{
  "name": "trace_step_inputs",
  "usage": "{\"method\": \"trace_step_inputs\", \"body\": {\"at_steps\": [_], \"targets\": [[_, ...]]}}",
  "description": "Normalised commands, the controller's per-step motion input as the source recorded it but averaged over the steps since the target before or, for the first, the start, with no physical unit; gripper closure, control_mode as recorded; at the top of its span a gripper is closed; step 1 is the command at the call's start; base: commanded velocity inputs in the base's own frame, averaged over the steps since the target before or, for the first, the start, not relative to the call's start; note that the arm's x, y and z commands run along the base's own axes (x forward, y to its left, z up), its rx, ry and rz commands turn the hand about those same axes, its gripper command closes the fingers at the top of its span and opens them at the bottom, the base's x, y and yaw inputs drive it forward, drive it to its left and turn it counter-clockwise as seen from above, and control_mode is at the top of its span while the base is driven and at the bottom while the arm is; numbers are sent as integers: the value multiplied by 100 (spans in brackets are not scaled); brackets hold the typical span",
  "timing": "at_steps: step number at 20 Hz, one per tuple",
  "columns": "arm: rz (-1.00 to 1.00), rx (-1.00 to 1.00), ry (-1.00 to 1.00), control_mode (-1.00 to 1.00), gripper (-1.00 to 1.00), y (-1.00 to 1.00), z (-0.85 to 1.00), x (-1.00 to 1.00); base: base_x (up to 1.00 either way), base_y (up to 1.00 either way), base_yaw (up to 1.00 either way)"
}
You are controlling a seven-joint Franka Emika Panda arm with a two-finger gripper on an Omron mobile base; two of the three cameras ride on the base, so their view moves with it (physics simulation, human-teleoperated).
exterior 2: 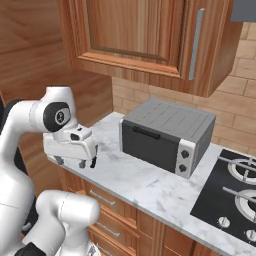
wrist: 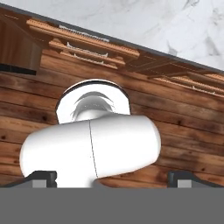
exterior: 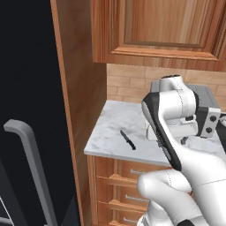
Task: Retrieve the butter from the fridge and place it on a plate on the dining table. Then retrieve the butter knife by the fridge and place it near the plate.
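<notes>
Left base view: butter knife (exterior: 128,140) lies flat on the marble counter (exterior: 110,132) beside the fridge (exterior: 31,88); the gripper (exterior 2: 88,163), jaws wide apart, hangs near the counter's front edge; a flat slim blade may slip the pinch.

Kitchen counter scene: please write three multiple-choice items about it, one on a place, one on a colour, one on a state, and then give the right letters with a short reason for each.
1. Where does the small slim dark butter knife lie?
A. on the white-grey marble counter over the wooden drawers
B. on top of the toaster oven
C. on the stove

2. What colour is the top of the box-shaped toaster oven?
A. red
B. grey
C. pale yellow

3. How does the robot's two-finger gripper stand?
A. shut on the knife
B. shut on a drawer handle
C. open, holding nothing

Answers:
1 A: the left base view shows the knife flat on the marble, near the front edge.
2 B: the right base view shows a ribbed grey top above a dark door.
3 C: the fingertips in the hand view stand far apart with nothing between them.
</notes>
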Motion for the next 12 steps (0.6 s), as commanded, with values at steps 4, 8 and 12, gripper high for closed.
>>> {"method": "trace_step_inputs", "body": {"at_steps": [4,8,12], "targets": [[0,0,-2,-100,-100,0,-8,26,0,0,0],[0,1,-14,-100,-100,0,-41,96,0,0,0],[0,2,-18,-100,-100,0,-42,74,0,0,0]]}}
